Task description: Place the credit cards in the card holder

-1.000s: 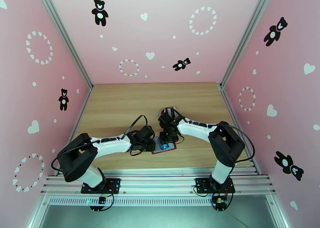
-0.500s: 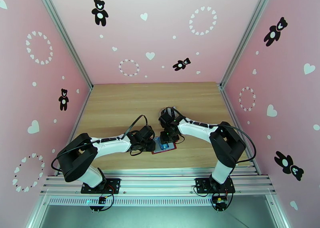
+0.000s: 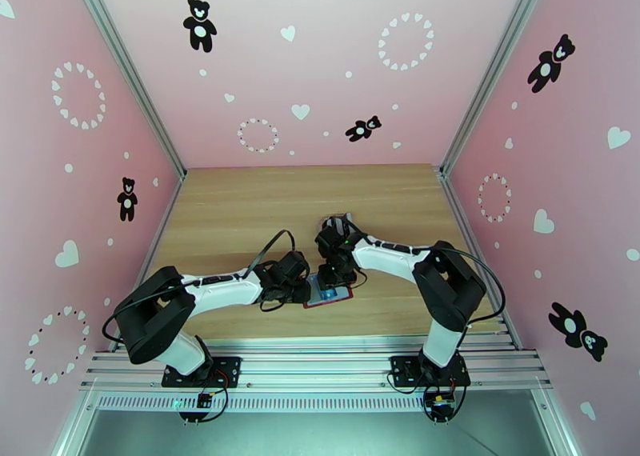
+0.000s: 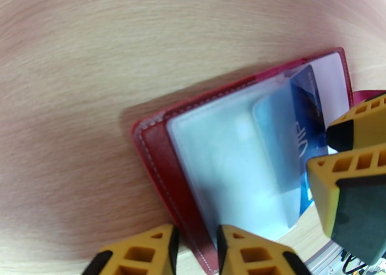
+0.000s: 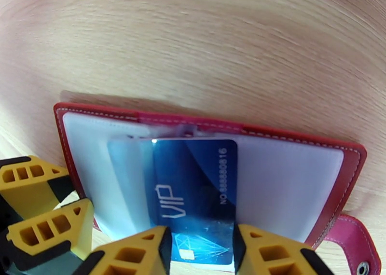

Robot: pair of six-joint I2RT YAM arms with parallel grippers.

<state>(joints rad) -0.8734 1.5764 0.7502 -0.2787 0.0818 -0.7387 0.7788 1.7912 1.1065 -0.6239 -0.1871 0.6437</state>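
Well, from above I see the holder [image 3: 342,296] lying open on the table [image 3: 240,210], with the left gripper [image 3: 307,292] at its left edge and the right gripper [image 3: 331,278] just behind it. On the left wrist camera, my left jaws are apart, astride the holder's red edge and pin it flat. On the right wrist camera, the right jaws clamp the blue card [image 5: 195,184], which sits about halfway inside a clear pocket [image 5: 289,184] of the holder. I judge this card is only partly inserted and must be pushed fully in. Whether more cards wait, I cannot tell.
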